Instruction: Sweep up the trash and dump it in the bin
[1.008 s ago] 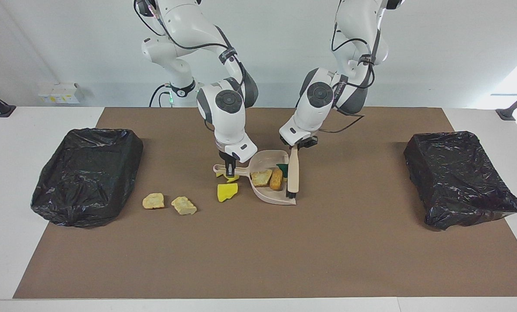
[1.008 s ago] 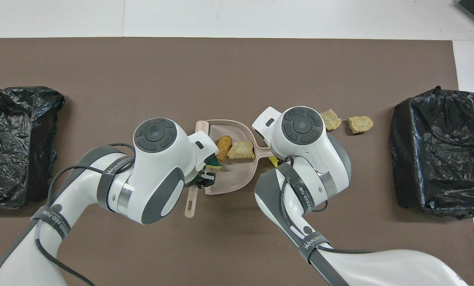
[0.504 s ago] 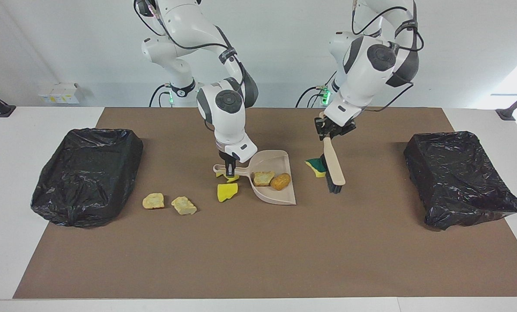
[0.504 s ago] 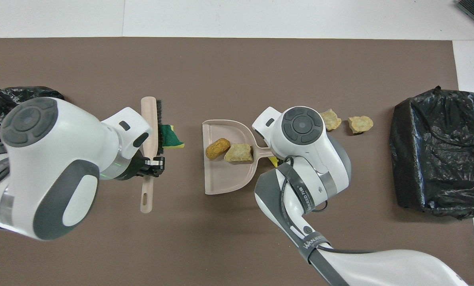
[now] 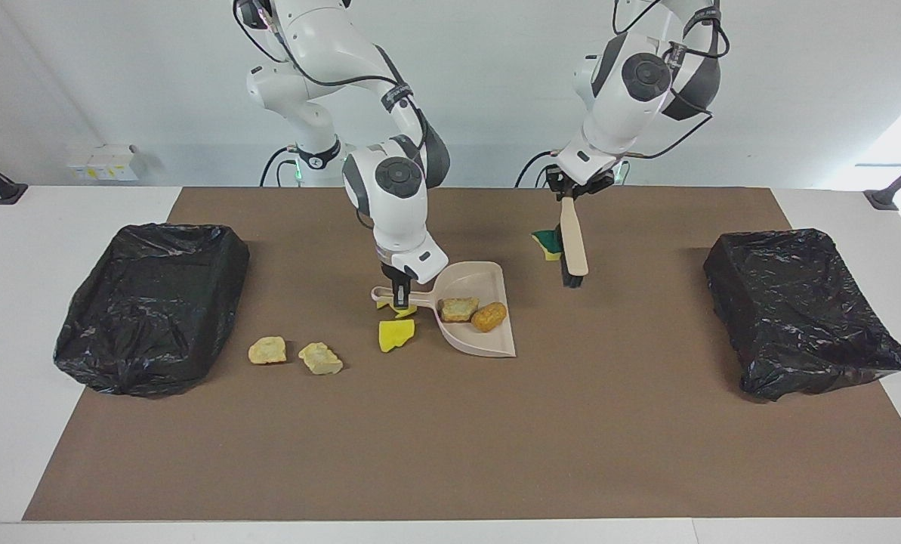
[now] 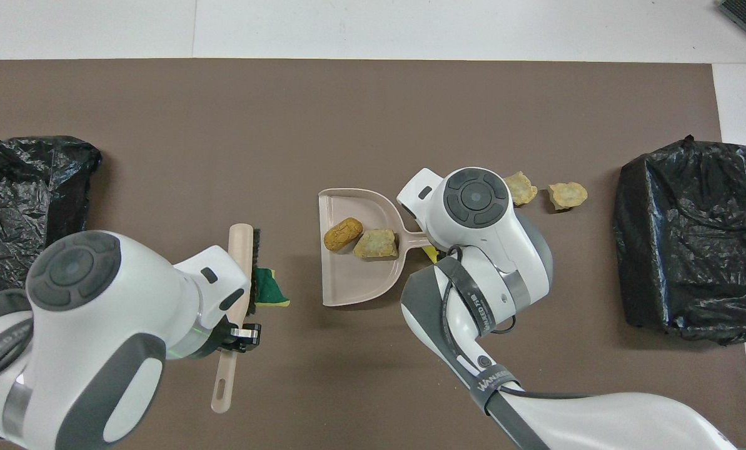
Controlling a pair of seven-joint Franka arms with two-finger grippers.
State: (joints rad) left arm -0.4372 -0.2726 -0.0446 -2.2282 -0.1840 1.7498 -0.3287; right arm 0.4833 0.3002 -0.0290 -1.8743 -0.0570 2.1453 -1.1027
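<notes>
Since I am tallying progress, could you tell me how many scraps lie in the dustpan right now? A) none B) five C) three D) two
D: only a tan chunk and an orange-brown lump sit in the dustpan; the green-and-yellow sponge is up in the air with the brush, nearer to the robots than the dustpan.

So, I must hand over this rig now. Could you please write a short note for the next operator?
Left gripper: shut on the brush, beside the green-and-yellow sponge.
Right gripper: shut on the dustpan handle.
Done: tan chunk and orange-brown lump lie in the dustpan.
Left: sweep in the yellow pieces by the handle and two tan chunks near the right arm's bin, then dump.
</notes>
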